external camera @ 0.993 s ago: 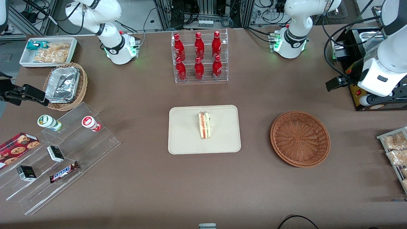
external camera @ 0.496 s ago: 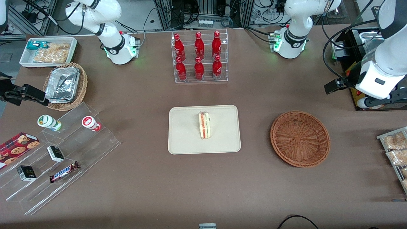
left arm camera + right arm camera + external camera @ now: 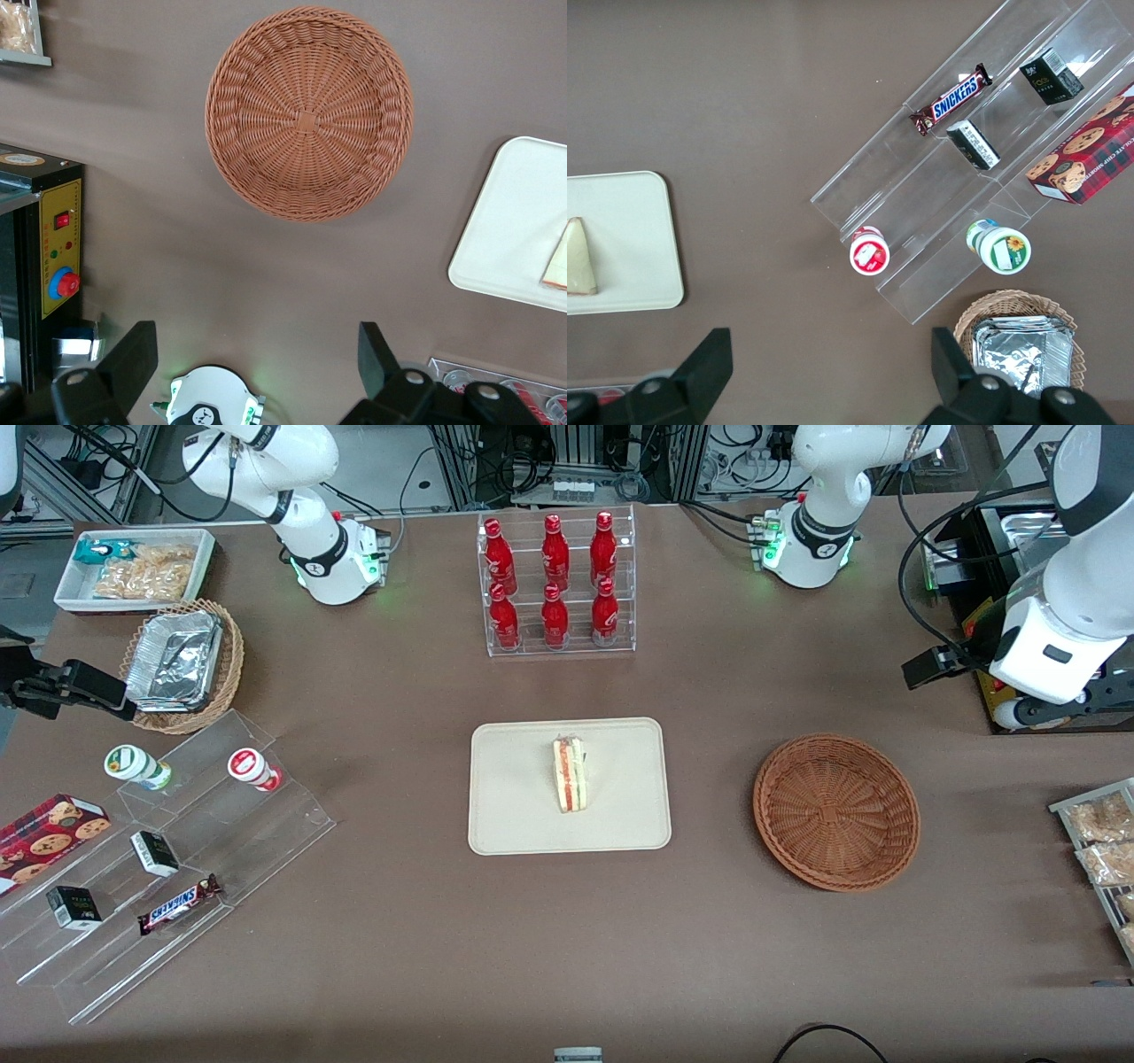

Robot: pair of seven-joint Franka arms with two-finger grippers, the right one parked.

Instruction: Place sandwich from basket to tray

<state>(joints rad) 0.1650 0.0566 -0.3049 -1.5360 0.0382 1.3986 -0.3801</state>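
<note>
With its layered red, pink and green edge turned up, the small triangular white-bread sandwich is seen lying near the middle of the flat cream-beige rectangular tray, apart from the rim on every side. The wide, shallow, reddish-brown woven wicker basket is shown with nothing in it, set on the brown table toward the working arm's end, well apart from the tray. By these views the transfer is judged done: the sandwich is already on the tray.

The working arm's gripper is held high, well clear of the table near a black and yellow control box, farther from the front camera than the basket. Its 2 dark fingers are spread wide with nothing between them, the basket and a corner of the tray showing past them in the wrist view.

Compared with 1 second ago, the white wrist housing has moved only a touch; over the last half second it has barely shifted. Sandwich, tray and basket have not moved. A clear acrylic rack of 6 red bottles is also unchanged.
</note>
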